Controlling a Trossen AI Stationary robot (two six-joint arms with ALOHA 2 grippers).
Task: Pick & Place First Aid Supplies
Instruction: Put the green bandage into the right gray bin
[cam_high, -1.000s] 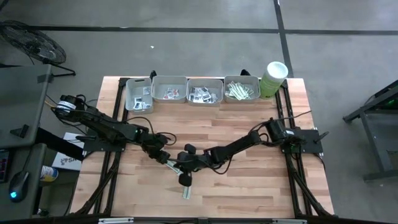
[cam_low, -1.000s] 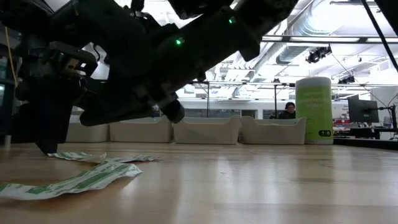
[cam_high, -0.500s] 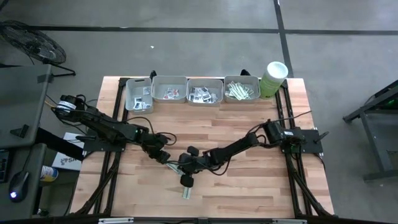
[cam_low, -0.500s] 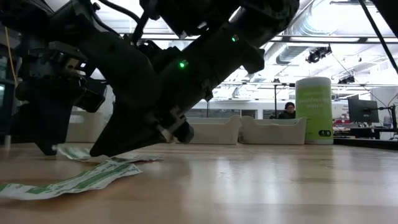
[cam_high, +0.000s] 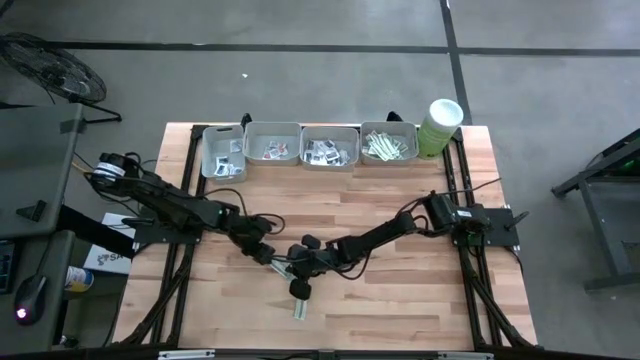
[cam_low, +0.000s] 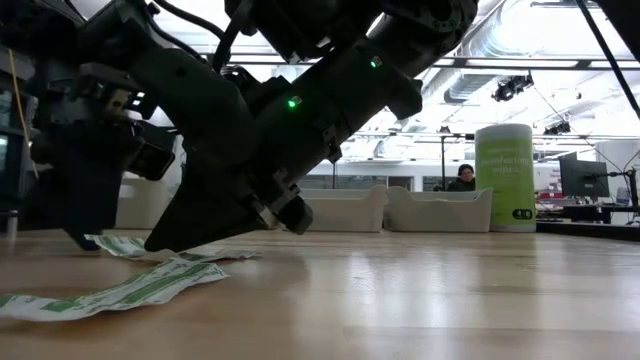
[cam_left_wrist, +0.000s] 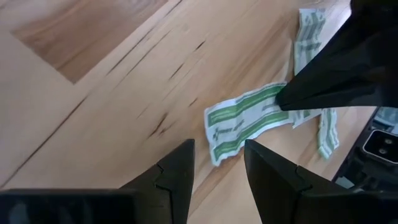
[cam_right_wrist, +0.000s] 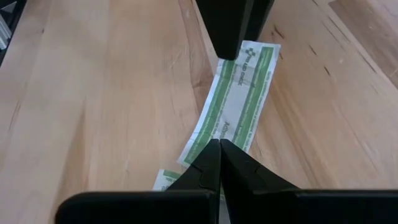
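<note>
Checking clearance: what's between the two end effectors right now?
In both wrist views, one green-and-white strip spans the gap: the shut right end effector pins one end, the open left end effector sits just off the other. Otherwise a second loose strip and bare wood table.

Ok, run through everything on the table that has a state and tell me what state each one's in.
Left gripper: open, empty, hovering by one end of the strip.
Right gripper: shut, tips pressing the strip's other end.
Green-white strip: flat on the table.
Second strip: loose on the table.
Four grey trays: holding sachets.
Green tub: upright, lid on.
</note>
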